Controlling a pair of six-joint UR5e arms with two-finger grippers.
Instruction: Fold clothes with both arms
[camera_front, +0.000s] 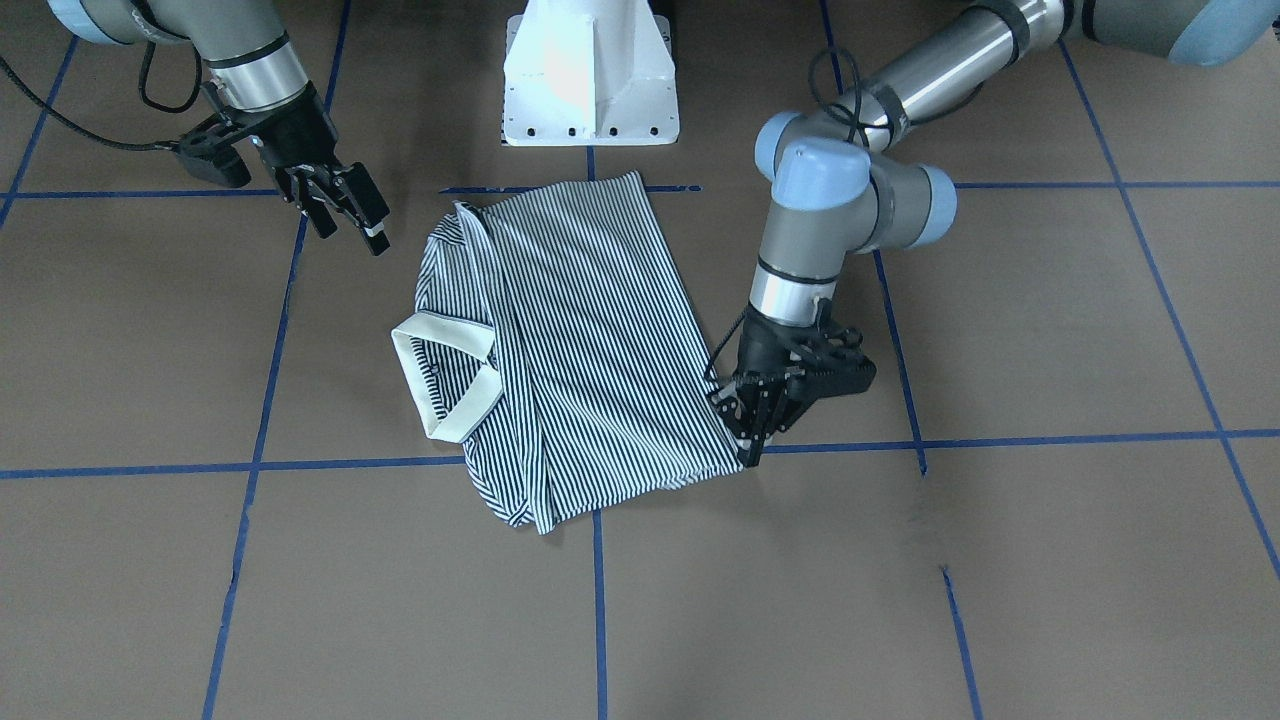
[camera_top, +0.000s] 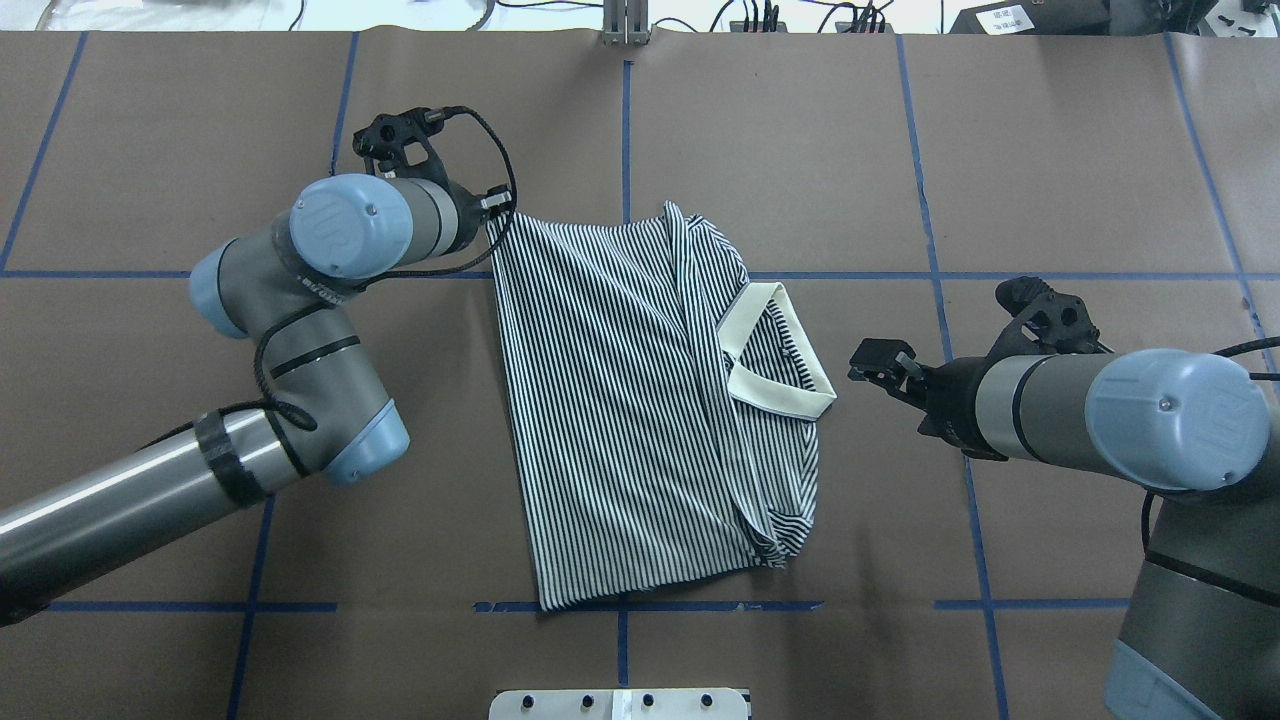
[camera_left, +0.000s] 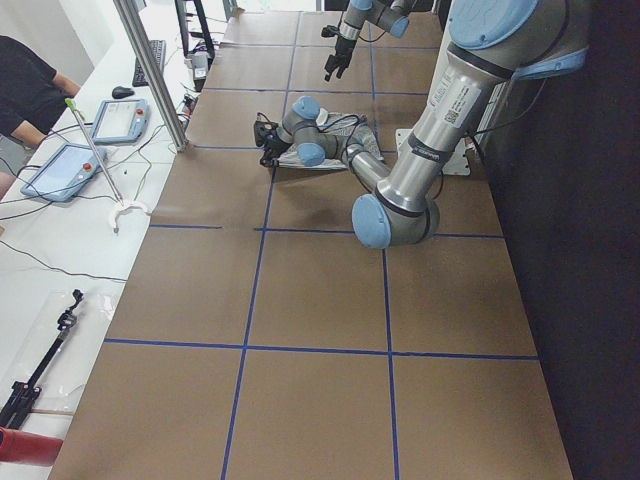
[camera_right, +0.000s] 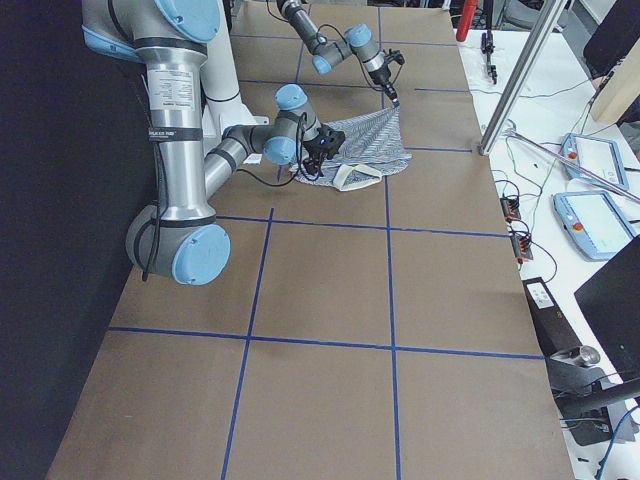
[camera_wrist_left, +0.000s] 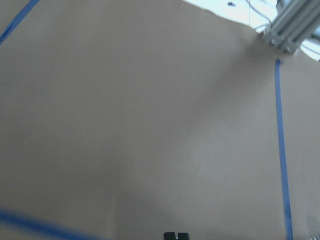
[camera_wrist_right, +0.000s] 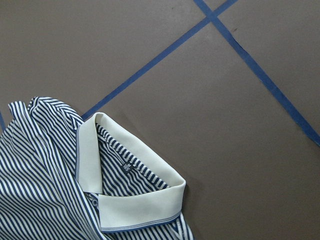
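Observation:
The striped polo shirt (camera_front: 590, 340) lies partly folded on the brown table, its cream collar (camera_front: 440, 380) turned toward my right arm's side. It also shows in the overhead view (camera_top: 620, 400). My left gripper (camera_front: 750, 450) points down at the shirt's hem corner and looks shut on it; in the overhead view (camera_top: 495, 210) it sits at the shirt's far left corner. My right gripper (camera_front: 350, 228) is open and empty, hovering apart from the shirt beside the collar (camera_top: 775, 350). The right wrist view shows the collar (camera_wrist_right: 135, 200) from above. The left wrist view shows mostly the table.
The white pedestal (camera_front: 590, 80) stands at the robot's side just behind the shirt. Blue tape lines (camera_top: 625, 130) cross the table. An aluminium post (camera_left: 150, 70) and a side bench with tablets (camera_left: 120, 120) stand along the far edge.

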